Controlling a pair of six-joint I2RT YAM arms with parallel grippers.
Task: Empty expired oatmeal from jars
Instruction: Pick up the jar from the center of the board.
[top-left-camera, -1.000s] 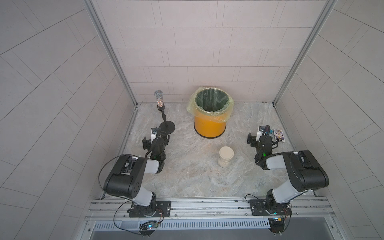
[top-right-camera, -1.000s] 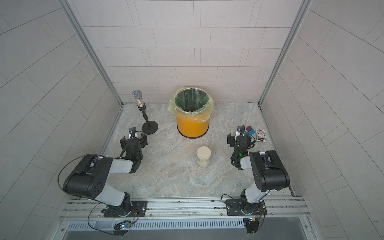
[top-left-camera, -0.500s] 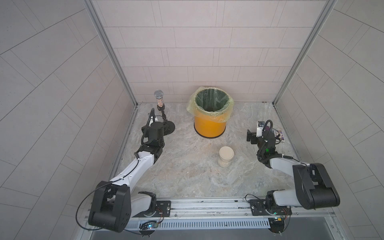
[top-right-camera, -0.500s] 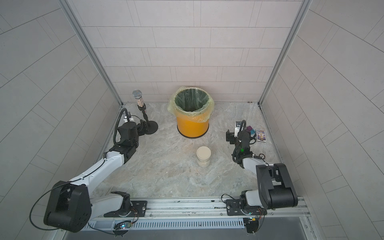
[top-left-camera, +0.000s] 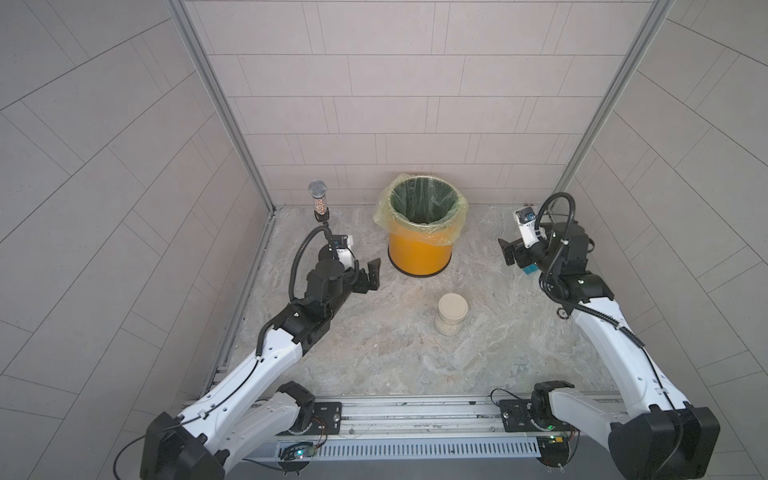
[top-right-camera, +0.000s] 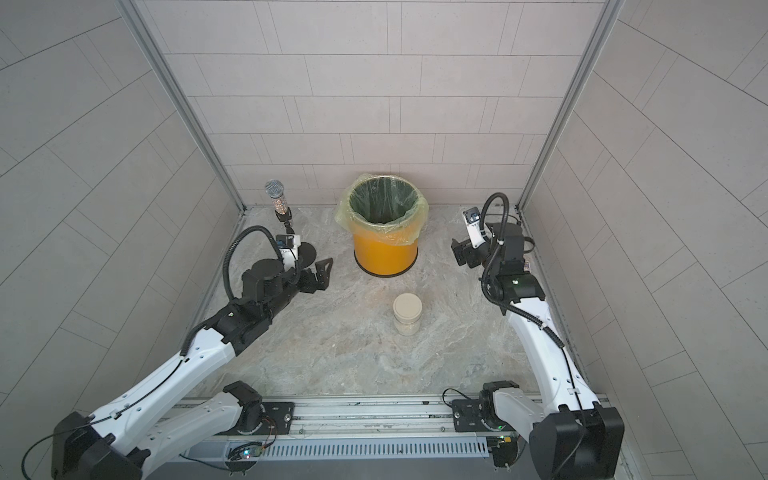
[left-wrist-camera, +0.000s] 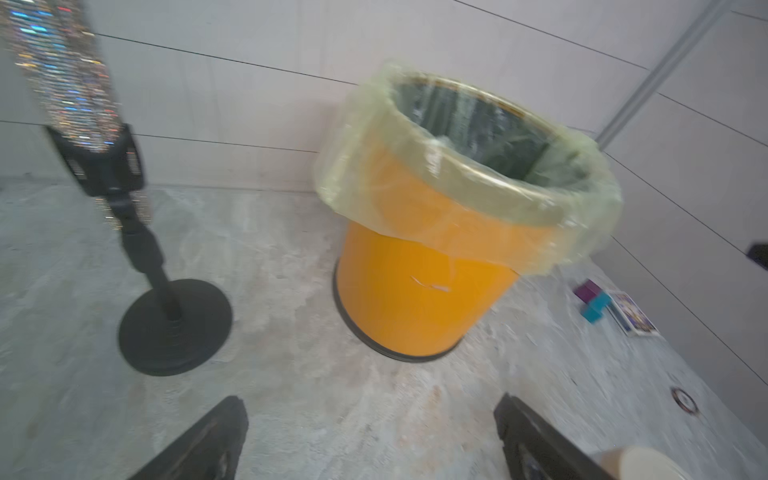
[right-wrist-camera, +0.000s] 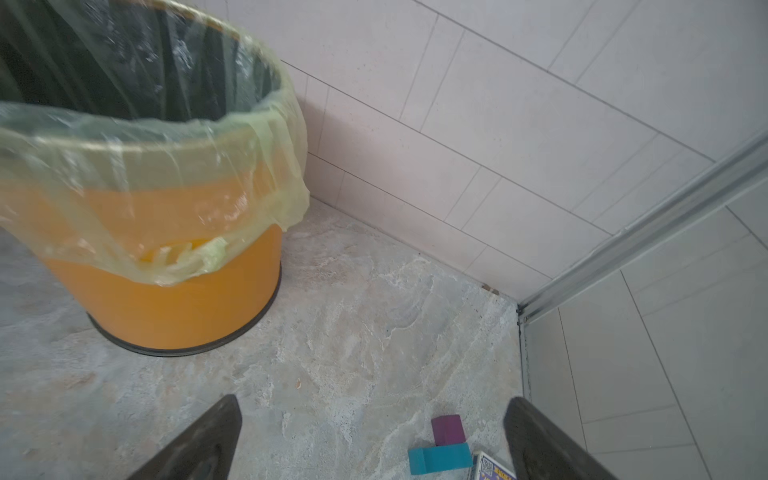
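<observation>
Glass and cream mark the jar (top-left-camera: 452, 314); it stands upright near the middle of the floor (top-left-camera: 374, 353), on the near side of the bin (top-left-camera: 419, 253) and apart from it, with its lid (top-left-camera: 452, 305) still seated; pale oatmeal (top-left-camera: 448, 328) is seen through the lower wall. The task is judged to be at its very start; the jar has not been grasped, the lid has not been taken off, and nothing pale is seen inside the bin's liner (top-left-camera: 424, 226), as far as its dark inside shows. All of the work is therefore reckoned as left: the jar to be held, the lid removed, the contents tipped into the bin.

The left gripper (top-left-camera: 371, 276) is held wide open and empty, left of the jar and well apart from it; the right gripper (top-left-camera: 509, 253) is likewise spread open and empty, at the far right, about level with the bin.

The floor is a mottled grey-beige stone-look slab, matt, bare around the jar. The space is closed by pale tiled walls on three sides, joined at the far corners by metal posts; a metal rail (top-left-camera: 415, 409) along the near edge carries both arm bases. A microphone (top-left-camera: 318, 195) on a black stand is set at the far left; a teal block (right-wrist-camera: 439, 457), a purple block (right-wrist-camera: 446, 429) and a printed card (right-wrist-camera: 492, 467) lie at the far right by the wall.
</observation>
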